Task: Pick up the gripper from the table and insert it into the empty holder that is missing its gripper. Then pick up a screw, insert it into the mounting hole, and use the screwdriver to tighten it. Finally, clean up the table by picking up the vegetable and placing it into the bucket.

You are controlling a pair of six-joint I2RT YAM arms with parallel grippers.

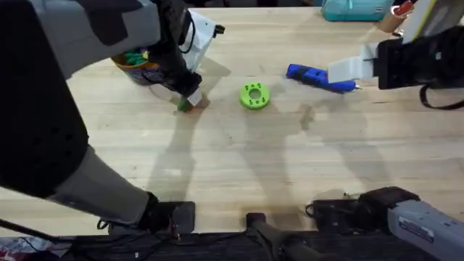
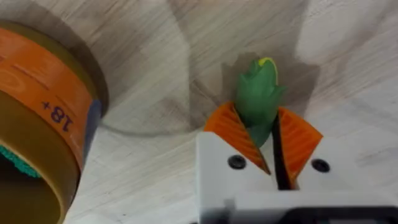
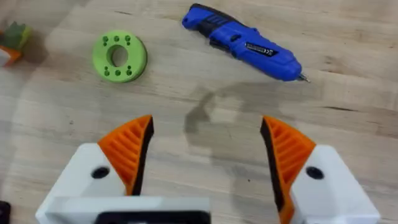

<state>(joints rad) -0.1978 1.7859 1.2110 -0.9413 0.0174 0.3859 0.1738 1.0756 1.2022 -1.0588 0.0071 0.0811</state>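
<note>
One task item is in hand: the vegetable point(image 2: 258, 93), a small dark-green leaf-shaped toy, sits pinched between the orange ribbed pads point(image 2: 231, 129) of my left gripper point(image 2: 264, 140). In the overhead view it lies in the upper left of the frame, just right of the bucket point(image 1: 138, 67) and close to the table point(image 1: 232, 167); I cannot tell whether it has cleared the wood. The pads clamp its lower half, leaving the pointed, yellow-tipped end free. I judge this grip suited to a release over the tub, since nothing of the fingers extends beyond the toy's tip.

In the left wrist view the bucket point(image 2: 37, 106) occupies the left edge of the frame, near the vegetable but apart from it. Something green already lies inside it. My reading is that the clean-up step is under way: lift, shift over the rim, release.

The lime-green disc point(image 1: 254, 95) lies at upper centre of the overhead frame, apart from everything else. The screwdriver point(image 1: 319, 77) lies on its side in the upper right, tip pointing right.

My right gripper point(image 3: 208, 155) hangs above bare wood with its fingers spread wide, holding nothing; in its wrist view the screwdriver point(image 3: 245, 43) is in the upper right of the frame. I judge it parked clear of the left arm's path.
</note>
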